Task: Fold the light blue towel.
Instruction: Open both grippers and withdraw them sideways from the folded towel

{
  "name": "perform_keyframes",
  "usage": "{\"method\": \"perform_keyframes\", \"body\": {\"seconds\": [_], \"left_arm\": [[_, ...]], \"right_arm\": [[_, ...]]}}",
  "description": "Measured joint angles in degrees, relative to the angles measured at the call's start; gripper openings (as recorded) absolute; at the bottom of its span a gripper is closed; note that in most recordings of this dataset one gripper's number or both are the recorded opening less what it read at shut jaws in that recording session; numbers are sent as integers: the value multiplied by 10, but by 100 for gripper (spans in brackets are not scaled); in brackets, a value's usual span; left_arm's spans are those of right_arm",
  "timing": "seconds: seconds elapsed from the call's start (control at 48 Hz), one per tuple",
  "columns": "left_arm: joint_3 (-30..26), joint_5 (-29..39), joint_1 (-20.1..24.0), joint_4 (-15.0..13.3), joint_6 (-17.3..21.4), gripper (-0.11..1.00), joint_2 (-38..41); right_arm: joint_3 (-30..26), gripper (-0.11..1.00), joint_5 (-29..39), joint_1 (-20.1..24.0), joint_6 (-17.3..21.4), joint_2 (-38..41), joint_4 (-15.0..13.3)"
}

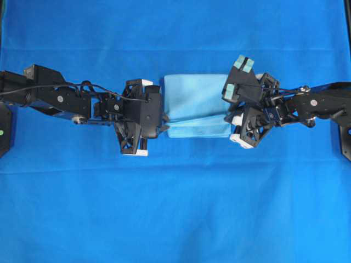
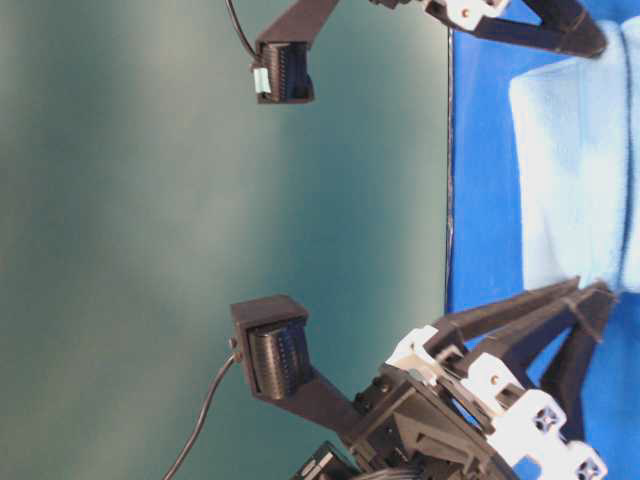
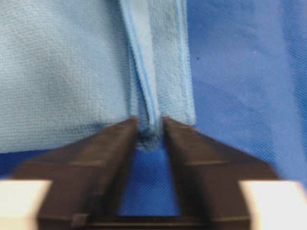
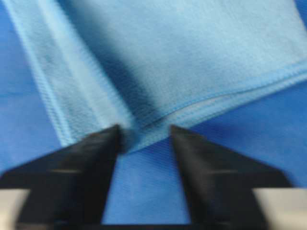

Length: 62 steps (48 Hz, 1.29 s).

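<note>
From the left edge of the overhead view the left arm reached in toward the middle, and the left tool [image 1: 162, 121] sat at the left end of the light blue towel [image 1: 193, 97]. In its wrist view the two dark fingers [image 3: 108, 148] stood narrowly parted with a bunched corner of the towel's hem between their tips; the cloth touched the tips, yet whether it was pinched or merely lying in the gap could not be told. The towel itself lay folded near the centre of the surface, on the large deep blue cloth [image 1: 175, 219] that covered it, its upper layer smooth and a hemmed fold running along the near edge. At the towel's right end stood the right tool [image 1: 229, 121], its arm coming in from the right edge. Its wrist view showed the fingers [image 4: 91, 153] set wide apart, the towel's folded corner lying just ahead of them and brushing the left fingertip, with bare blue cloth showing in the gap and nothing gripped.
</note>
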Motion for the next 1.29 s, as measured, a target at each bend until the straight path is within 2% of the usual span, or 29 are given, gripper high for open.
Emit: {"method": "perform_keyframes", "body": {"seconds": [0.062, 0.125, 0.166, 0.333, 0.437, 0.687, 0.853, 1.103, 1.29], "left_arm": [[0, -2, -1, 0, -2, 61, 0], [0, -2, -1, 0, -2, 76, 0], [0, -3, -1, 0, -3, 81, 1], [0, -2, -1, 0, -2, 75, -2], [0, 3, -1, 0, 6, 74, -19], [2, 48, -2, 0, 28, 72, -115], [9, 77, -2, 0, 31, 72, -185], [63, 91, -1, 0, 26, 71, -311], [127, 92, 4, 0, 3, 71, -425]], "right_arm": [[0, 67, 3, 1, -2, 0, 0], [0, 65, 7, 4, -1, 0, 0], [0, 63, 11, 7, -1, -1, 0], [-1, 63, 37, 16, -2, -9, 0], [-2, 63, 56, 25, -2, -29, 0], [-22, 63, 115, 87, -5, -117, 0], [-32, 63, 172, 113, -6, -178, -12], [-2, 62, 208, 113, -6, -284, -44], [33, 62, 208, 113, -7, -382, -56]]}}
